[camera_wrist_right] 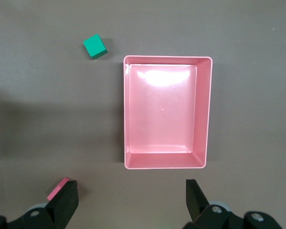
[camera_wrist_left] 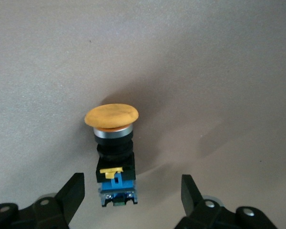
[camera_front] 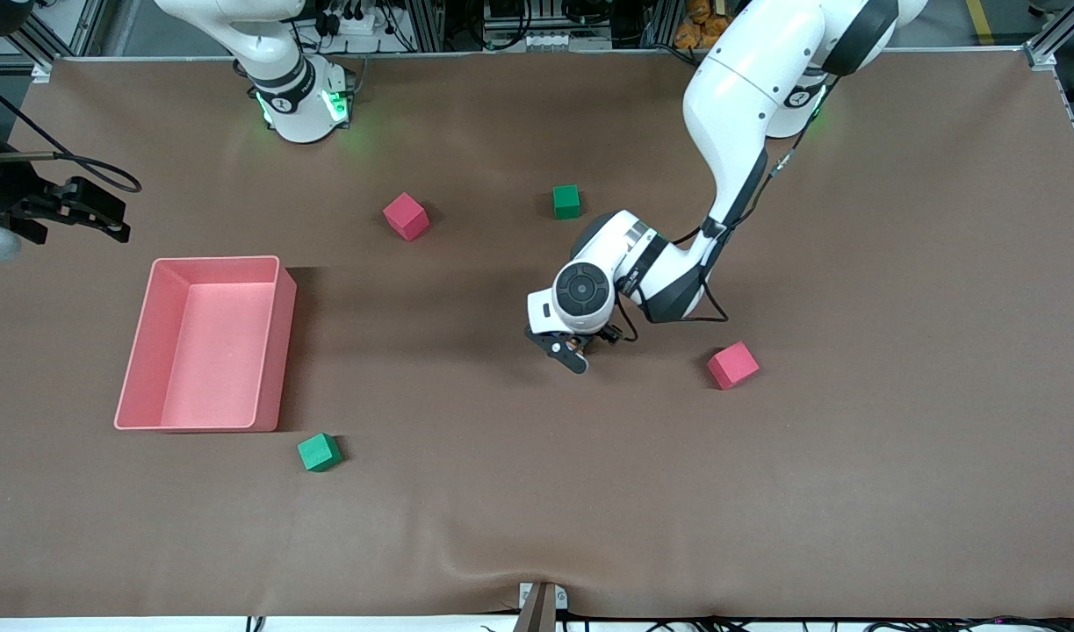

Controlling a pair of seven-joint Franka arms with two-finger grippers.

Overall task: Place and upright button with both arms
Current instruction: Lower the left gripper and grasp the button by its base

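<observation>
The button lies on its side on the brown table, its orange cap pointing away from my left gripper and its blue base toward it. My left gripper is open, with one finger on each side of the button's blue base and a gap on both sides. In the front view the left gripper points down at mid-table, and only a bit of the orange button shows under it. My right gripper is open and empty, high over the table beside the pink bin.
The empty pink bin stands toward the right arm's end. There are two pink cubes and two green cubes on the table. The right wrist view shows one green cube and one pink cube.
</observation>
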